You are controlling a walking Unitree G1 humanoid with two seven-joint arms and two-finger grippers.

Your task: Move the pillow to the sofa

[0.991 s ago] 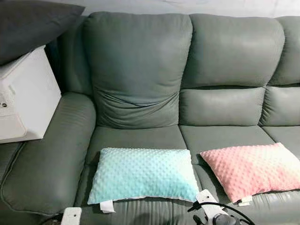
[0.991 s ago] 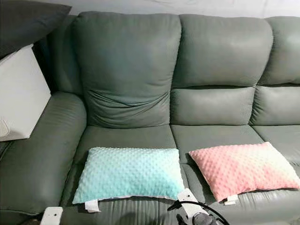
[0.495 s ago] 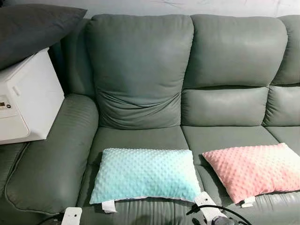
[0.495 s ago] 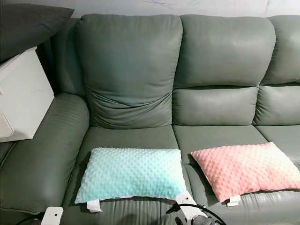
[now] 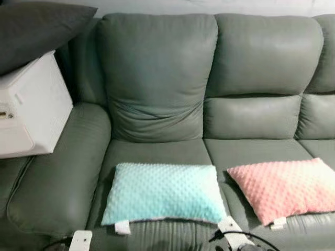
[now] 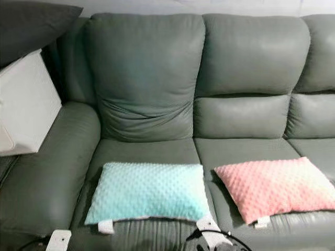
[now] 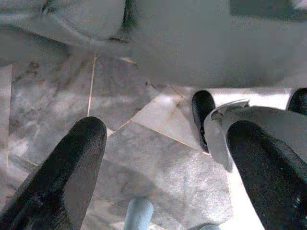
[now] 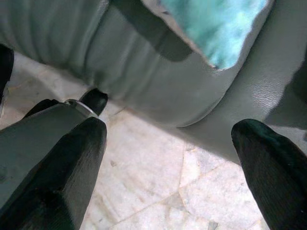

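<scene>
Pillows: there are two small bumpy ones on the green sofa (image 5: 157,78), both lying flat on the seat. The blue pillow (image 5: 163,193) is on the seat next to the sofa's left armrest. The pink pillow (image 5: 285,189) is on the next seat over, just beside the blue one but not touching it. Each has a small white tag at its front edge.

One white box-like machine (image 5: 31,107) sits on the sofa's left armrest, and one big dark grey cushion (image 5: 39,29) lies on top of it. Both are cut off at the edge, and so is the pink pillow's far corner.

The left gripper (image 7: 163,172) hangs low in front of the sofa, over a stone floor (image 7: 144,143), fingers spread wide with nothing between them. The right gripper (image 8: 172,177) hangs by the sofa's front edge under the blue pillow's corner, fingers also spread wide and holding nothing.
</scene>
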